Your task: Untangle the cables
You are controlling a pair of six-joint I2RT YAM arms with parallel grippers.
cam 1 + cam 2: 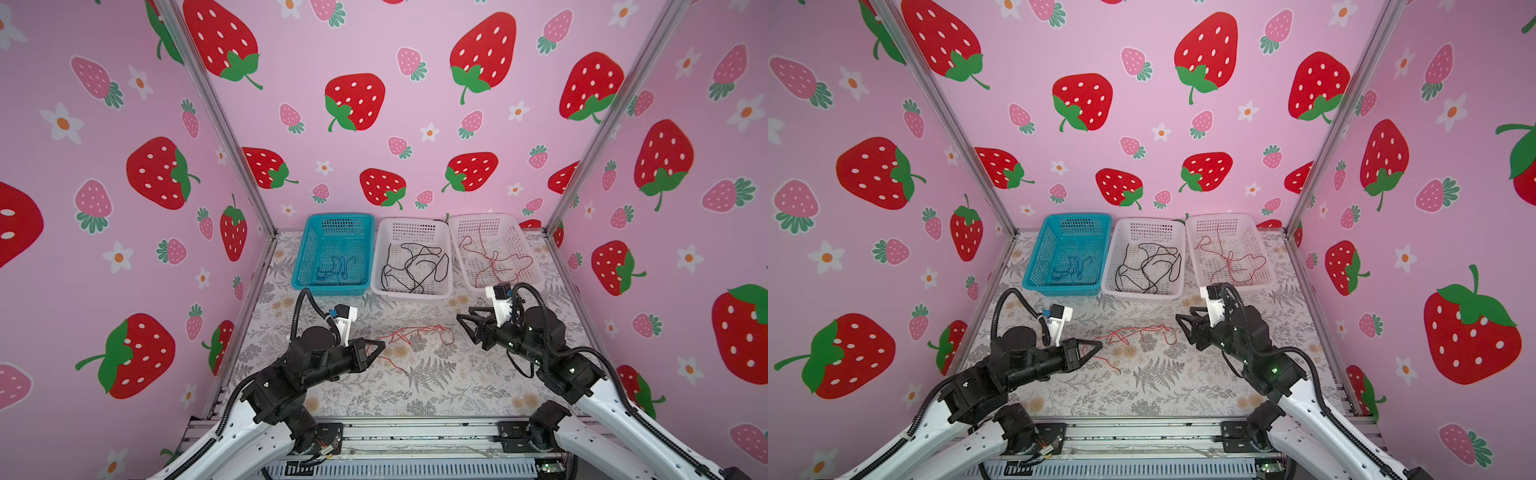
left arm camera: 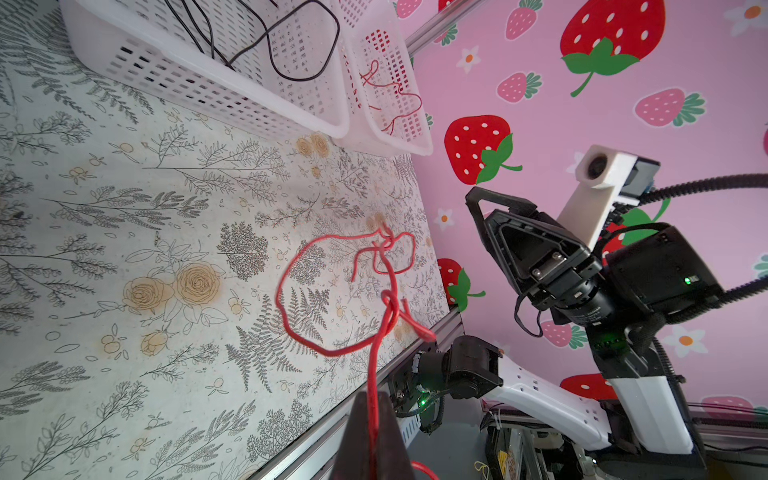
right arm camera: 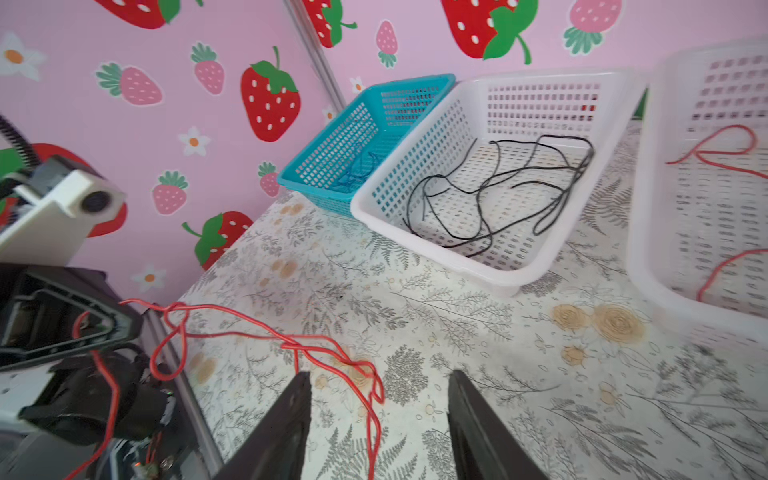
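The left wrist view shows the thin red knotted cable [image 2: 390,303] pinched in the closed left gripper [image 2: 372,399]. The cable trails over the floral tabletop [image 1: 457,386]. In the right wrist view the right gripper [image 3: 380,376] has its jaws parted above the cable's far loops. Behind, in both top views, the teal plastic basket [image 1: 328,289] holds blue cables [image 1: 338,268]. The middle white basket [image 1: 411,294] holds black cables [image 1: 415,259], and the right white basket [image 1: 460,255] holds red cables [image 1: 492,259].

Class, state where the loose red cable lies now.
In both top views the loose red cable lies in front of the middle basket, between the left gripper, shut on it, and the open right gripper.
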